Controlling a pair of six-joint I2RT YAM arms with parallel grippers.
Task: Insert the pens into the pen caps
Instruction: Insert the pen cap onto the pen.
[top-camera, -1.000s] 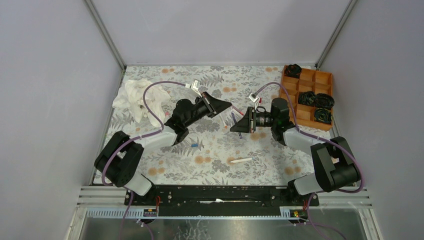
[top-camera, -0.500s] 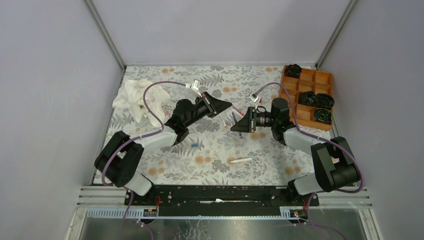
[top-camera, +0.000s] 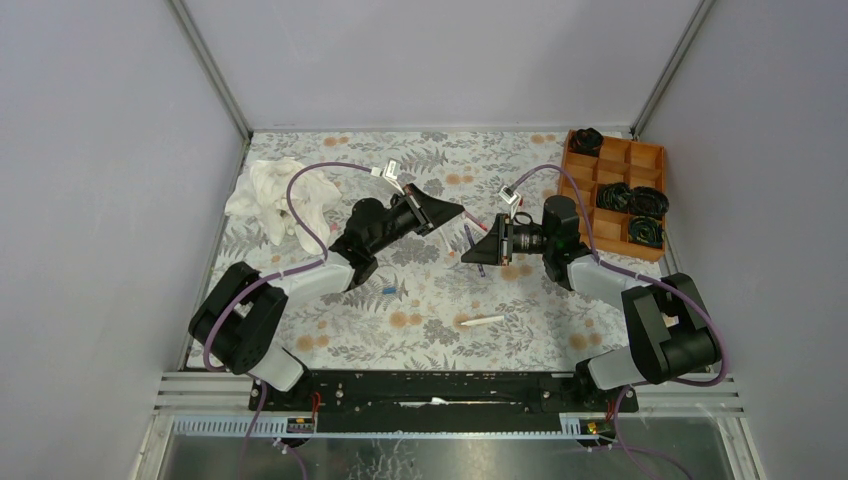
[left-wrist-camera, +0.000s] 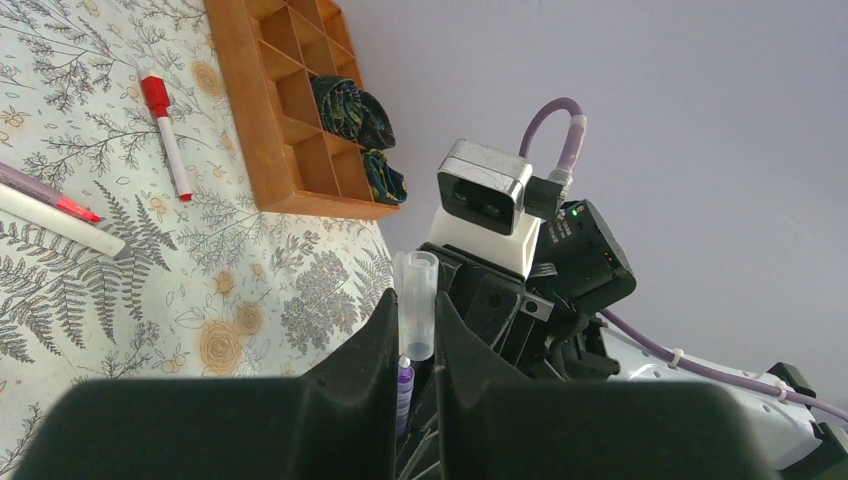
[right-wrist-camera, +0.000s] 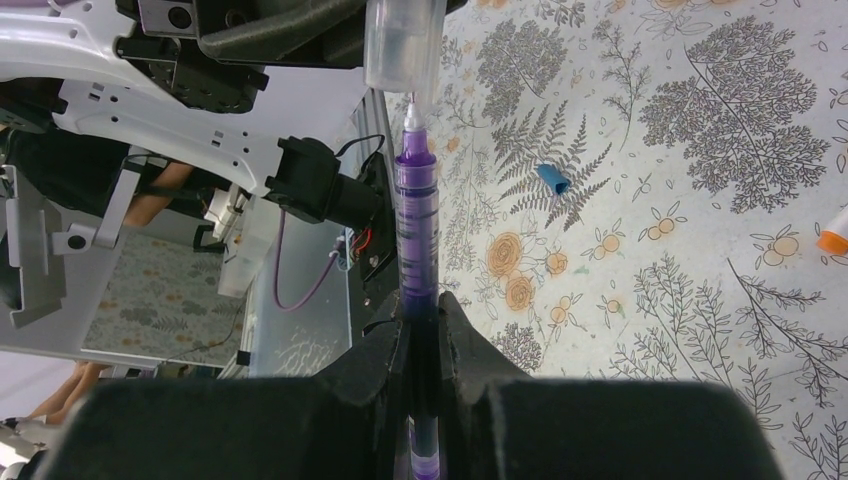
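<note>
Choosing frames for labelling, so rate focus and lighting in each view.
Top external: evenly lit and sharp, soft shadows on the flower-printed tablecloth. Left wrist: its own jaws are a dark blur along the bottom, the translucent clear plastic cap between them sharp. Right wrist: jaws blurred too, the purple-barrelled pen crisp, no glare.

The overhead view looks steeply down from high at the near edge over the whole floral-printed tabletop (top-camera: 430, 310); each wrist camera sits close behind its own fingers, the left pincer (left-wrist-camera: 415, 312) facing the right pincer (right-wrist-camera: 422, 312); both share the translucent tubular cap (left-wrist-camera: 417, 290) meeting the purple-barrelled pen (right-wrist-camera: 417, 200).
</note>
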